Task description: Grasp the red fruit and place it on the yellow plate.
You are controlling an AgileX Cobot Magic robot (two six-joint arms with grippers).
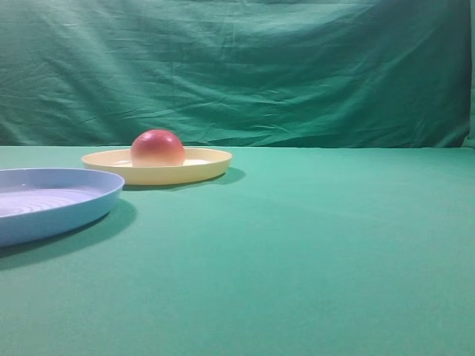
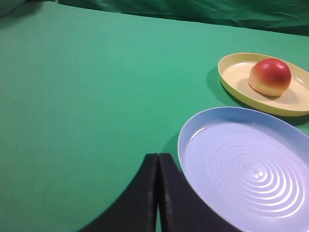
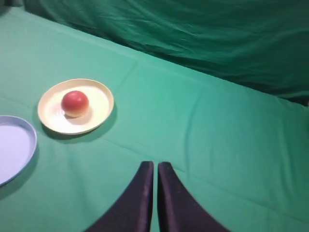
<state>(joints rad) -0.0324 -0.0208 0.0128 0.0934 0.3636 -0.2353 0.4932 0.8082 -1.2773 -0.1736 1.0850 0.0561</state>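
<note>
Green cloth hangs in folds as the backdrop (image 1: 245, 67), and the same green covers the table (image 1: 319, 259) from edge to edge. On it, nearest the left side of the exterior high view, lies a light blue plate (image 1: 52, 204) with ridged rings in its floor; part of it runs out of the picture. Just beyond it, apart from it, sits the yellow plate (image 1: 197, 169), shallow and low-rimmed. The red fruit (image 1: 157, 148) rests on the yellow plate, at about its middle, red on top and paler at the base. The left pincer (image 2: 158, 166) hangs just beside the near rim of the blue plate, its black fingers pressed together on nothing. The right pincer (image 3: 155, 169) is over bare cloth, well apart from both plates, fingers likewise closed and holding nothing.
</note>
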